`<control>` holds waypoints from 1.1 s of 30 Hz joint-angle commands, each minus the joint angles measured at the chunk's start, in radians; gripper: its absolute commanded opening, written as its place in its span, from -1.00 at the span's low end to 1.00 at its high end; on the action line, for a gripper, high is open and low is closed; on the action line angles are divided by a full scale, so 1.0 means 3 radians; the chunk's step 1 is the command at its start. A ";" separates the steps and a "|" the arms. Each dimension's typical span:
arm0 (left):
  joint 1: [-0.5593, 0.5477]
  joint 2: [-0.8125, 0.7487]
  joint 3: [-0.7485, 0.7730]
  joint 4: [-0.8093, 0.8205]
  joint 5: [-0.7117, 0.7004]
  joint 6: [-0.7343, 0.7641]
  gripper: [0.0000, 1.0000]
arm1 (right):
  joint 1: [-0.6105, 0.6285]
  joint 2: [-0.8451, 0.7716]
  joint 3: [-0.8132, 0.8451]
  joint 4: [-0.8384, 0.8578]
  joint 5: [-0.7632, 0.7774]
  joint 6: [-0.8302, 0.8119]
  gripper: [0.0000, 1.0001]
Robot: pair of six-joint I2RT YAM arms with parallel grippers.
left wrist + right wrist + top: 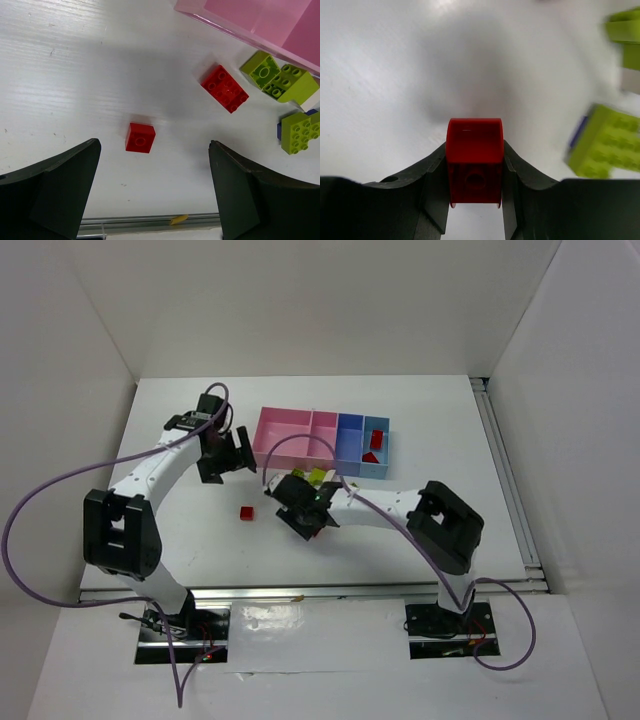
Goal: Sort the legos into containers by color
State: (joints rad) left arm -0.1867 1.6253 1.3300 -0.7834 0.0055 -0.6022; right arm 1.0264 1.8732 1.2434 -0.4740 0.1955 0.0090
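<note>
Tabletop (390,75): red lego (474,142) in right pincer (475,172)

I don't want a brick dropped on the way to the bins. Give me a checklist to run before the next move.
1. Grip: right gripper shut on the red brick: ok, centred between the jaws.
2. Lift: brick off the table: cannot tell, the wrist view is blurred.
3. Target: ok, the end light blue bin already holds red bricks.
4. Path: yellow-green bricks beside the gripper out of its way: cannot tell.
5. Other arm: left gripper out of the way: ok, open over a small red brick, apart from the right gripper.
</note>
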 commanded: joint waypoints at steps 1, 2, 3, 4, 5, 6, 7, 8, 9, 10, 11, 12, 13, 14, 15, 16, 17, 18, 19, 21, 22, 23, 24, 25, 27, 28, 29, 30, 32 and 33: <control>-0.0042 0.0028 0.0072 -0.0002 -0.0043 0.0054 1.00 | -0.0367 -0.0506 0.0298 0.0010 0.0182 0.0393 -0.40; -0.0078 0.0028 0.0041 -0.0002 -0.0095 0.0054 1.00 | -0.0500 -0.0568 0.0375 -0.0025 0.0146 0.0465 -0.40; -0.0078 -0.0007 0.0005 -0.0002 -0.0131 0.0054 1.00 | -0.0760 -0.0680 0.0411 -0.0026 0.0146 0.0542 -0.40; -0.0124 -0.0008 -0.0086 0.0034 -0.0161 0.0054 1.00 | -0.0884 -0.0726 0.0411 -0.0026 0.0111 0.0669 -0.40; -0.0154 -0.0048 -0.0138 0.0064 -0.0232 0.0054 1.00 | -0.0996 -0.0762 0.0457 -0.0026 0.0065 0.0711 -0.40; -0.0231 -0.0049 -0.0194 0.0100 -0.0264 0.0089 1.00 | -0.1185 -0.0798 0.0508 -0.0026 0.0064 0.0757 -0.40; -0.0231 -0.0049 -0.0316 0.0146 -0.0264 0.0090 1.00 | -0.1278 -0.0798 0.0544 -0.0026 0.0105 0.0884 -0.40; -0.0231 -0.0049 -0.0363 0.0182 -0.0112 0.0171 1.00 | -0.1360 -0.0798 0.0625 -0.0026 0.0176 0.0931 -0.40; -0.0231 -0.0003 -0.0404 0.0213 -0.0050 0.0207 1.00 | -0.1538 -0.0758 0.0661 -0.0026 0.0177 0.0977 -0.40; -0.0231 0.0038 -0.0470 0.0213 -0.0014 0.0243 1.00 | -0.1626 -0.0702 0.0707 -0.0056 0.0136 0.1013 -0.40; -0.0262 0.0084 -0.0471 0.0213 -0.0013 0.0294 1.00 | -0.1707 -0.0656 0.0799 -0.0092 0.0100 0.1054 -0.37; -0.0262 0.0130 -0.0511 0.0213 -0.0013 0.0294 1.00 | -0.1820 -0.0554 0.0845 -0.0128 0.0070 0.1054 -0.37; -0.0262 0.0166 -0.0511 0.0213 -0.0013 0.0294 1.00 | -0.1866 -0.0508 0.0886 -0.0128 0.0069 0.1054 -0.35; -0.0298 0.0202 -0.0557 0.0213 -0.0054 0.0294 1.00 | -0.1897 -0.0467 0.0917 -0.0128 0.0171 0.1054 -0.35; -0.0333 0.0202 -0.0608 0.0243 -0.0085 0.0294 1.00 | -0.1958 -0.0390 0.0968 -0.0128 0.0212 0.1054 -0.35; -0.0334 0.0202 -0.0609 0.0244 -0.0085 0.0294 1.00 | -0.1999 -0.0359 0.0969 -0.0082 0.0243 0.1054 -0.33; -0.0364 0.0202 -0.0654 0.0299 -0.0120 0.0294 1.00 | -0.2035 -0.0328 0.0969 -0.0082 0.0243 0.1024 -0.33; -0.0364 0.0202 -0.0690 0.0330 -0.0151 0.0294 1.00 | -0.2071 -0.0293 0.1019 -0.0036 0.0243 0.1023 -0.33; -0.0400 0.0242 -0.0690 0.0331 -0.0151 0.0294 1.00 | -0.2132 -0.0206 0.1085 -0.0036 0.0243 0.1023 -0.30; -0.0400 0.0396 -0.0655 0.0331 -0.0197 0.0325 1.00 | -0.2163 -0.0124 0.1198 -0.0036 0.0243 0.1023 -0.30; -0.0436 0.0437 -0.0655 0.0331 -0.0197 0.0325 0.95 | -0.2204 -0.0058 0.1199 -0.0036 0.0243 0.1023 -0.30; -0.0436 0.0473 -0.0655 0.0331 -0.0197 0.0325 0.92 | -0.2235 -0.0057 0.1244 -0.0036 0.0243 0.0988 -0.27; -0.0436 0.0473 -0.0685 0.0331 -0.0228 0.0279 0.92 | -0.2235 -0.0006 0.1280 -0.0066 0.0274 0.0988 -0.27; -0.0436 0.0508 -0.0716 0.0386 -0.0228 0.0249 0.92 | -0.2235 0.0024 0.1280 -0.0067 0.0274 0.0988 -0.27; -0.0436 0.0544 -0.0751 0.0438 -0.0228 0.0248 0.90 | -0.2235 0.0081 0.1316 -0.0097 0.0314 0.1018 -0.14; -0.0436 0.0544 -0.0752 0.0438 -0.0228 0.0248 0.90 | -0.2235 0.0121 0.1316 -0.0128 0.0345 0.1018 -0.11; -0.0436 0.0585 -0.0752 0.0438 -0.0228 0.0248 0.87 | -0.2235 0.0152 0.1316 -0.0128 0.0386 0.1018 -0.06; -0.0466 0.0626 -0.0752 0.0468 -0.0228 0.0248 0.85 | -0.2235 0.0153 0.1316 -0.0128 0.0386 0.1018 0.08; -0.0467 0.0626 -0.0752 0.0469 -0.0228 0.0248 0.77 | -0.2235 0.0153 0.1255 -0.0128 0.0386 0.1018 0.23; -0.0467 0.0626 -0.0752 0.0469 -0.0228 0.0248 0.74 | -0.2235 0.0153 0.1255 -0.0128 0.0386 0.1018 0.37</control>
State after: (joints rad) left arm -0.3225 1.7824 1.1179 -0.6762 -0.0628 -0.5266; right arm 0.3531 1.9167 1.5913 -0.4995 0.2817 0.3065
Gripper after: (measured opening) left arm 0.878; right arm 0.663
